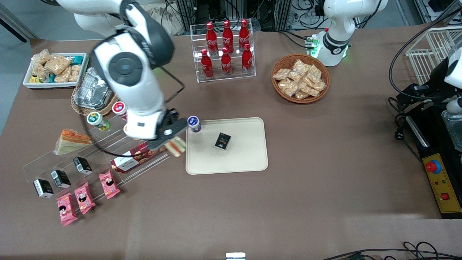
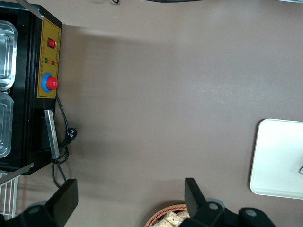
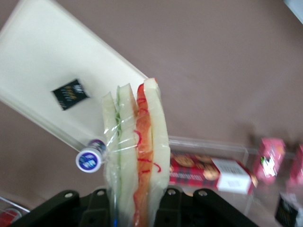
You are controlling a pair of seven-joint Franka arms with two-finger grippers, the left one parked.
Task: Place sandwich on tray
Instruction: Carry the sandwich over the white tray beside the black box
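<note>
My right gripper [image 1: 169, 141] is shut on the wrapped wedge sandwich [image 1: 176, 146], pale bread with red-orange and green filling stripes. I hold it in the air just beside the edge of the cream tray [image 1: 245, 162] that faces the working arm's end. In the right wrist view the sandwich [image 3: 137, 156] stands between the fingers, with the tray [image 3: 42, 61] at the upper left. A small black packet [image 1: 222, 141] lies on the tray. The tray's corner also shows in the left wrist view [image 2: 279, 156].
A second wedge sandwich [image 1: 70, 141] sits on the clear acrylic stand [image 1: 90, 159] with small bottles [image 1: 97, 121], a red biscuit box [image 1: 135, 159], black packets and pink snack packets [image 1: 83, 196]. A blue-capped bottle [image 1: 194, 124] stands at the tray's corner. A cola rack [image 1: 225, 50] and a snack basket [image 1: 300, 77] lie farther from the camera.
</note>
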